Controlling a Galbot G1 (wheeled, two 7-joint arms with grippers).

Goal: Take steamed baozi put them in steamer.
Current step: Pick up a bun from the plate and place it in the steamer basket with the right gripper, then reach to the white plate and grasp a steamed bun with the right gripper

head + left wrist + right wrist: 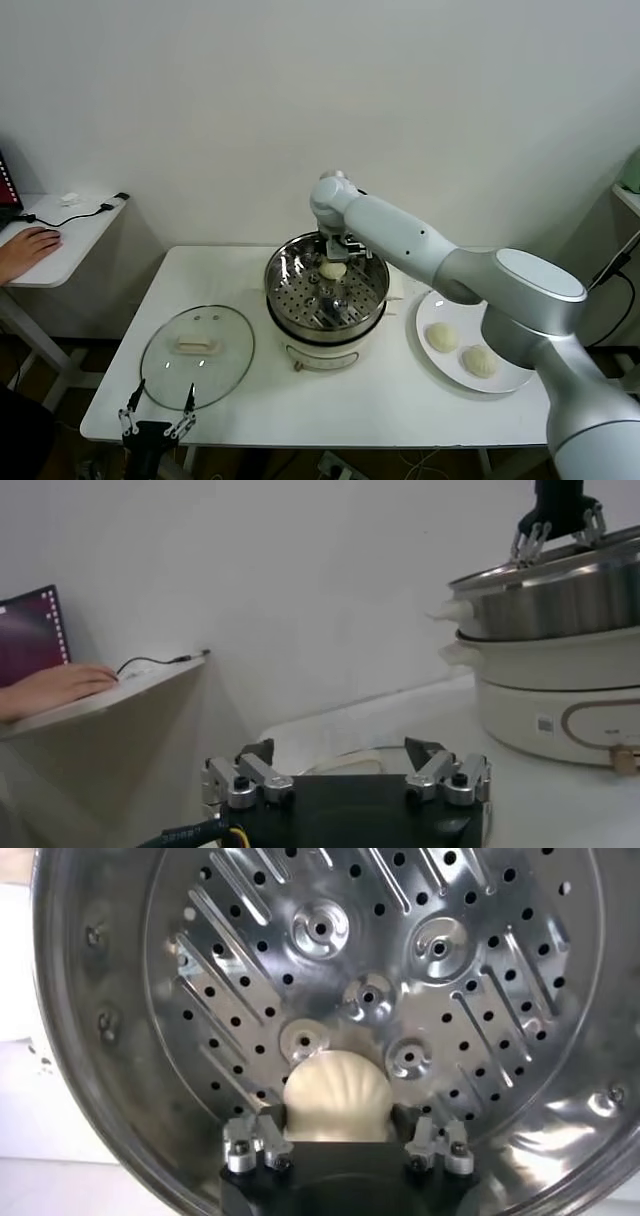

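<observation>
Your right hand [338, 1138] lets go of a pale cream bun [336, 1096] in the shiny perforated steel steamer [480, 1008]; left hand [345, 772] hangs open by the table [400, 400] edge.

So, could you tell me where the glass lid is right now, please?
In the head view the glass lid lies flat on the table on the robot's left, beside the steamer, just beyond the idle left pincer.

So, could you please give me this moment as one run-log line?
right gripper: releasing baozi, in steamer | plate: two buns | left gripper: open, parked by lid
</observation>
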